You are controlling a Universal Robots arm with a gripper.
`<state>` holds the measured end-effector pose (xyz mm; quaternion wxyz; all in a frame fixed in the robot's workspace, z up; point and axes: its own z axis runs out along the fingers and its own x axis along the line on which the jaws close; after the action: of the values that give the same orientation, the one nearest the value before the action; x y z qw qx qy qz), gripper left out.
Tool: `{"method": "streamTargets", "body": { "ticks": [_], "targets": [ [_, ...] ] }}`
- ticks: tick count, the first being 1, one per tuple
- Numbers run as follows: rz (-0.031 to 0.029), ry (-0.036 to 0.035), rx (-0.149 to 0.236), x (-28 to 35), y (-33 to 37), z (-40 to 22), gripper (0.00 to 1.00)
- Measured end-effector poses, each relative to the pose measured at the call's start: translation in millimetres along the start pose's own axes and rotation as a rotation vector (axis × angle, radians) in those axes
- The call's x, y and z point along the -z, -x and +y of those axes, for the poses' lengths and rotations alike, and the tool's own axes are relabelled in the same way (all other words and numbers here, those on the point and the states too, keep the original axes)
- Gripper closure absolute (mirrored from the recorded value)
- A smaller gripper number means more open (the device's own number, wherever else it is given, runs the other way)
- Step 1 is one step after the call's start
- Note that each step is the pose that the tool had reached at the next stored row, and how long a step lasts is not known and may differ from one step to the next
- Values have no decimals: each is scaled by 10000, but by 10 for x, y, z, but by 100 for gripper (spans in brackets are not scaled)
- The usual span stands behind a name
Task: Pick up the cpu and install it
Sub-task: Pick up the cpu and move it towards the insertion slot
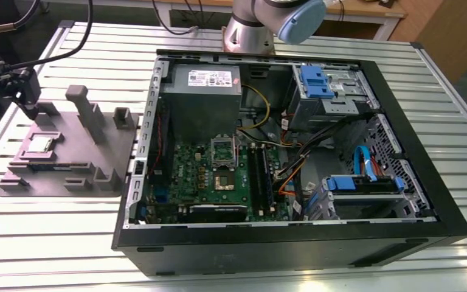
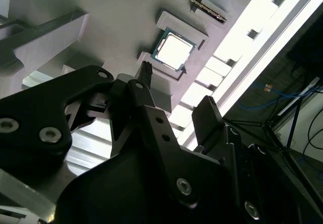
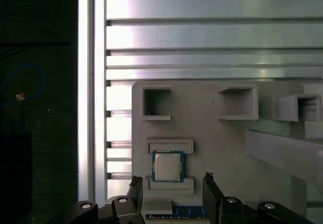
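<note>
**Position of the part.** The cpu lies flat, metal top up, in a shallow recess of the grey tray. The tray stands on the worktop at the exterior view's left, just beside the open computer case. The socket on the board inside the case looks bare, so installation is judged not yet done.

**Position of the gripper.** The gripper hovers over the far part of the tray, apart from the cpu. In the first wrist view the cpu sits between the lines of the two fingers and just ahead of their tips. The cpu is near square, so it has no marked long axis. Its edges run square to the line across the fingers.

**State of the fingers.** The fingers are spread wider than the cpu. They hold nothing, and they touch neither the cpu nor the tray.
</note>
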<state>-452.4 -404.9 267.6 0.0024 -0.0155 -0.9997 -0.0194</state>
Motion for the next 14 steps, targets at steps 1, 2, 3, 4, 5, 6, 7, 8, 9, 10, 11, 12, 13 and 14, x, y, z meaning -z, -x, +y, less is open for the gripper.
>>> {"method": "streamTargets", "body": {
  "ticks": [1, 2, 3, 4, 5, 6, 7, 8, 9, 10, 11, 12, 13, 14],
  "targets": [
    [1, -1, 0, -3, 0, 0, 41],
    [1, 0, 0, -7, 0, 0, 41],
    [1, 0, 0, -12, 0, -1, 41],
    [0, 0, 0, -17, 0, -1, 41],
    [2, -1, 1, -24, 0, -4, 41],
    [0, 0, 2, -35, 1, -8, 41],
    [0, 0, 2, -48, 2, -14, 41],
    [1, -1, 1, -62, 1, -21, 41],
    [1, -1, 1, -77, 2, -28, 41],
    [0, -1, 1, -89, 2, -32, 41],
    [-3, 1, 0, -101, 1, -35, 41],
    [-7, 1, -1, -115, 1, -37, 41],
    [-9, 0, 1, -135, 1, -40, 41],
    [-9, -1, 1, -152, 1, -41, 41]
  ]
}}
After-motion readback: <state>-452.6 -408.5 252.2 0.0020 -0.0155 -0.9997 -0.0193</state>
